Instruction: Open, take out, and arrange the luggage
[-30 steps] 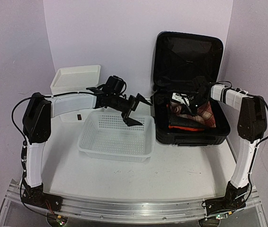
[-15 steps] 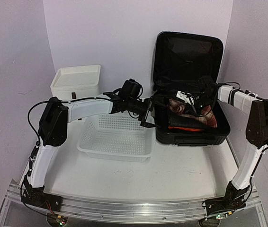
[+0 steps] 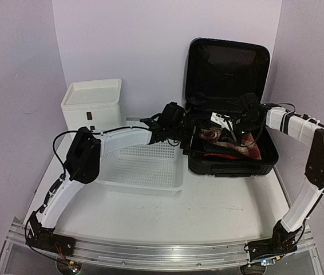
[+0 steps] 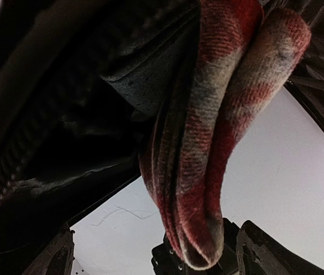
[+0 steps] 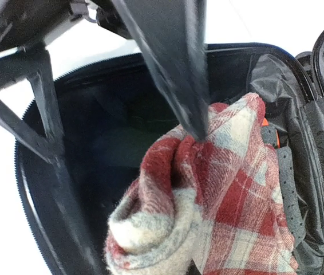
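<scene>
The right tool (image 5: 198,133) is closed, its fingers pinching a fold of a red-and-white plaid cloth (image 5: 230,195) and holding it raised above the lower shell of the luggage (image 3: 226,63). The rest of the cloth drapes down into the shell. Under it lie an orange item (image 3: 228,155) and something dark that is too hidden to name.

The left tool (image 3: 186,140) is at the left rim of the same shell with its jaws spread wide and nothing gripped. In its wrist view the hanging end of the cloth shows between the two fingers; whether it touches them cannot be told.

The luggage sits on the table (image 3: 219,212) at the right rear, open. Its lid stands upright against the back wall and its base lies flat. It is black with a hard shell, glossy black lining and a zipper along the edge.

Just beside it on the left is a white perforated basket (image 3: 142,172), with the left arm reaching over its far edge. A white drawer box (image 3: 91,103) stands behind the basket.
</scene>
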Action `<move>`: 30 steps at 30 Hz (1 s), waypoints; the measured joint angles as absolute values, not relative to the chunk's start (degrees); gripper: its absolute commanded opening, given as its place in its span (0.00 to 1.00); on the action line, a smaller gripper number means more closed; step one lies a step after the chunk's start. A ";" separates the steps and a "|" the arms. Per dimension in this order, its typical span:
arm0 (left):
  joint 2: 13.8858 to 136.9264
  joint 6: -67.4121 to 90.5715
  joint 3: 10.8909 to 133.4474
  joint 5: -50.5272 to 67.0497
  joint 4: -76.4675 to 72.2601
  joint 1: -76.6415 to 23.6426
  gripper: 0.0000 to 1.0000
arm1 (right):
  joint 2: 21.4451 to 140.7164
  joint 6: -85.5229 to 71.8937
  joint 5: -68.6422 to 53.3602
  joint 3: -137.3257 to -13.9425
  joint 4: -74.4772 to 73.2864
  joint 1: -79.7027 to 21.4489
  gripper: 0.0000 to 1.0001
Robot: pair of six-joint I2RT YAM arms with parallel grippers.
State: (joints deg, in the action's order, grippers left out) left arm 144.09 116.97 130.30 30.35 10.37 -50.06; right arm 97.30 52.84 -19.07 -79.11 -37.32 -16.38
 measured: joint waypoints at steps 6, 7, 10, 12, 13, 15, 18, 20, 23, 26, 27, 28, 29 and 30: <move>146.80 116.90 135.52 27.53 12.10 -51.09 0.98 | 95.04 52.16 -18.22 -76.20 -36.58 -18.83 0.00; 147.55 116.90 136.57 27.20 12.12 -51.20 0.97 | 94.61 51.96 -18.09 -75.75 -36.47 -19.27 0.00; 148.38 116.84 137.60 26.72 12.53 -51.42 0.92 | 93.21 51.20 -17.58 -74.24 -35.68 -20.47 0.00; 148.38 116.51 137.60 26.41 12.69 -51.46 0.87 | 92.16 50.68 -17.10 -73.54 -35.48 -21.45 0.00; 148.38 116.11 137.58 26.24 12.91 -51.46 0.86 | 91.64 50.43 -16.86 -73.30 -35.38 -21.96 0.00; 148.38 115.07 137.45 25.91 13.19 -51.46 0.84 | 90.56 49.82 -16.25 -72.95 -35.24 -22.92 0.00; 148.38 113.75 137.32 25.82 13.54 -51.46 0.80 | 89.25 48.99 -15.42 -72.53 -34.94 -23.99 0.00; 148.35 112.75 137.14 25.85 13.58 -51.48 0.73 | 88.49 48.18 -14.87 -72.14 -34.65 -24.64 0.00; 148.35 110.45 137.10 25.74 14.37 -51.48 0.62 | 87.24 47.00 -13.93 -71.09 -34.35 -25.71 0.00; 148.33 106.87 136.94 25.26 15.31 -51.18 0.43 | 85.76 45.36 -13.56 -69.54 -34.11 -26.59 0.00; 148.24 105.25 136.68 25.19 15.66 -50.98 0.37 | 85.21 44.58 -13.56 -68.97 -34.06 -26.87 0.02; 148.18 103.37 136.53 25.19 16.19 -50.74 0.31 | 84.73 43.68 -13.56 -68.51 -34.09 -27.14 0.04; 148.16 102.21 136.38 25.12 16.60 -50.54 0.25 | 84.27 42.70 -13.58 -68.10 -34.04 -27.38 0.07; 148.16 99.96 136.38 25.32 16.97 -50.30 0.20 | 83.85 41.76 -13.65 -67.75 -34.04 -27.55 0.11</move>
